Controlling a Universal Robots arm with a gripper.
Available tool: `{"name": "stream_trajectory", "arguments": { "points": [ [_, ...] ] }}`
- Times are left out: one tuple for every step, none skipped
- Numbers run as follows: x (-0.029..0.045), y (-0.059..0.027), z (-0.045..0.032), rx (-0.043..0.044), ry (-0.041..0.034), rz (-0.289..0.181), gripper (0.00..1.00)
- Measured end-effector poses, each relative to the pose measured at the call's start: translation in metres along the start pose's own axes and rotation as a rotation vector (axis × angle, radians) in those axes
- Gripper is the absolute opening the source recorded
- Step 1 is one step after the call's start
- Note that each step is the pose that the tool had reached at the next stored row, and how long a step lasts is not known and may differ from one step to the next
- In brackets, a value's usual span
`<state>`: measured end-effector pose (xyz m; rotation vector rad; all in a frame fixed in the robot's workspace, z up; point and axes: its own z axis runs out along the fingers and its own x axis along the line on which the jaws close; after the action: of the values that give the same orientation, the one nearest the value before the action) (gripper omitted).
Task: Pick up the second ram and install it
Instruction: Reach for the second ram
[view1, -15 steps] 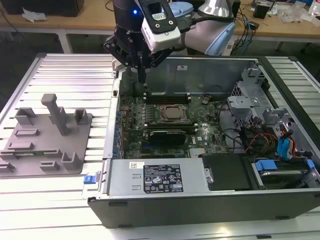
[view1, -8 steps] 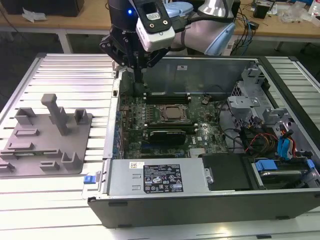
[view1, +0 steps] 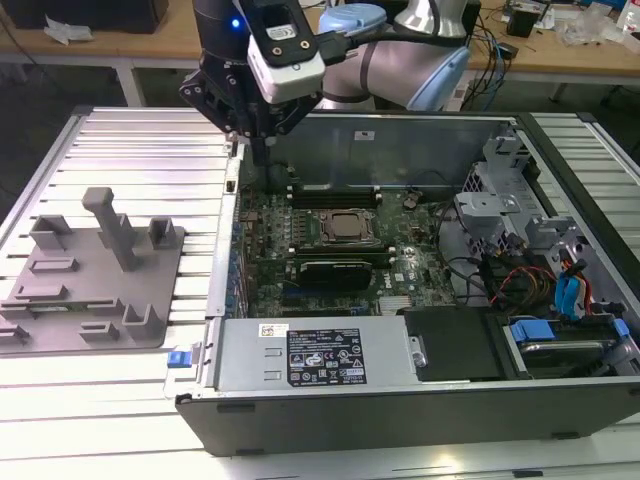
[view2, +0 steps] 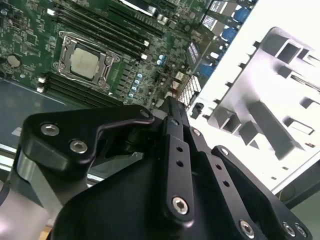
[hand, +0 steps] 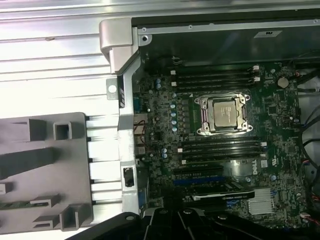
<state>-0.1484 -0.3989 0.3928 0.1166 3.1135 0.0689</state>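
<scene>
Claw (view1: 264, 152) hung over rear corner of computer case (view1: 400, 405), toward exterior view's left. Jaws together, nothing clamped.

Second ram (hand: 22, 204) sat in slot of grey holder (hand: 50, 165) on slatted surface (view1: 130, 160) outside case, well apart from claw. Probably parked there for clean pickup; not yet picked up.

Long black memory slots (hand: 220, 147) lay beside processor (hand: 223, 112), open to access from above.
</scene>
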Motion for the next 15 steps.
{"name": "stream_trajectory", "arguments": {
  "points": [
    [0.0028, -0.0002, 0.0000, 0.0000, 0.0001, 0.000, 0.08],
    [0.0050, -0.0004, -0.0001, 0.0001, 0.0001, 0.000, 0.08],
    [0.0067, -0.0005, -0.0001, 0.0001, 0.0001, 0.000, 0.08],
    [0.0095, -0.0007, 0.0000, 0.0001, 0.0001, 0.000, 0.08],
    [0.0136, -0.0010, 0.0000, 0.0001, 0.0001, 0.000, 0.08],
    [0.0175, -0.0013, 0.0000, 0.0001, 0.0001, 0.000, 0.08],
    [0.0197, -0.0015, 0.0000, 0.0000, 0.0001, 0.000, 0.08],
    [0.0226, -0.0017, 0.0001, 0.0001, 0.0001, 0.000, 0.08],
    [0.0248, -0.0019, 0.0001, 0.0000, 0.0001, 0.000, 0.08],
    [0.0260, -0.0020, 0.0001, 0.0000, 0.0001, 0.000, 0.08],
    [0.0273, -0.0021, 0.0002, 0.0000, 0.0000, 0.000, 0.08],
    [0.0303, -0.0023, 0.0001, 0.0001, 0.0001, 0.000, 0.08],
    [0.0324, -0.0024, 0.0001, 0.0000, 0.0001, 0.000, 0.08],
    [0.0340, -0.0026, 0.0001, 0.0000, 0.0001, 0.000, 0.08],
    [0.0365, -0.0028, 0.0001, 0.0000, 0.0001, 0.000, 0.08]
  ]
}}
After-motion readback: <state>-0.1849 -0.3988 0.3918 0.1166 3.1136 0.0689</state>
